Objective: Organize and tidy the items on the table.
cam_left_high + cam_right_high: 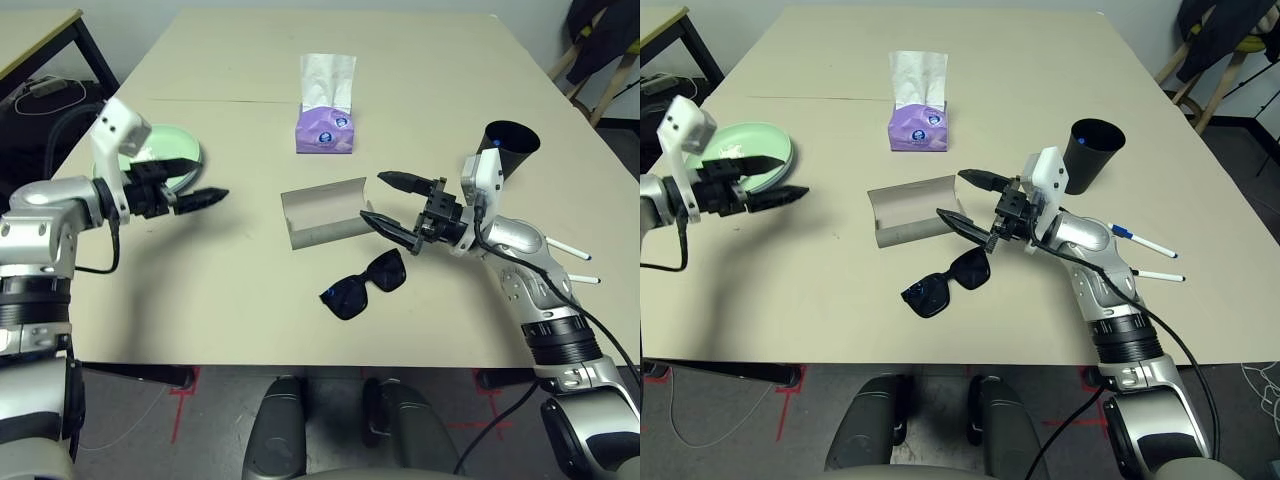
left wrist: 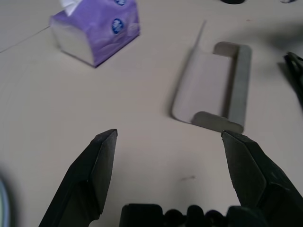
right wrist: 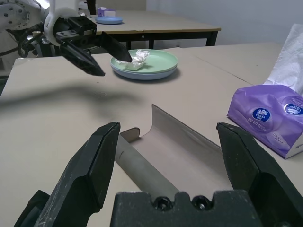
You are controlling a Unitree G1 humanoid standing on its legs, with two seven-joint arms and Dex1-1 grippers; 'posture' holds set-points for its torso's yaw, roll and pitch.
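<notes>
Black sunglasses (image 1: 364,284) lie folded nearest the front edge of the tabletop (image 1: 420,110), roughly midway along it. Just behind them rests the grey glasses case (image 1: 322,214), open, its lid standing up and its trough empty. The right gripper (image 1: 388,204) hovers level at the case's right end, fingers wide apart and holding nothing; the sunglasses sit just below and in front of it. The left gripper (image 1: 200,181) hangs above the bare surface toward the left edge, fingers likewise spread and empty, pointing across at the case.

Near the left edge, behind the left gripper, stands a pale green plate (image 3: 156,60) stacked on a pale blue plate (image 3: 142,74), with a crumpled white tissue wad (image 3: 138,59) lying in the upper one. A purple tissue box (image 1: 324,128) sits behind the case toward the middle of the tabletop. The black tapered cup (image 1: 508,148) stands upright near the right edge, and two white pens (image 1: 1145,244) lie on the tabletop in front of it, beside the right forearm.

Judged from this layout, the tissue is already on the plate, and the step in hand is stowing the sunglasses. The next move calls for one gripper to descend on the sunglasses frame, close on it, and lay it in the trough; the pens also await the cup.
</notes>
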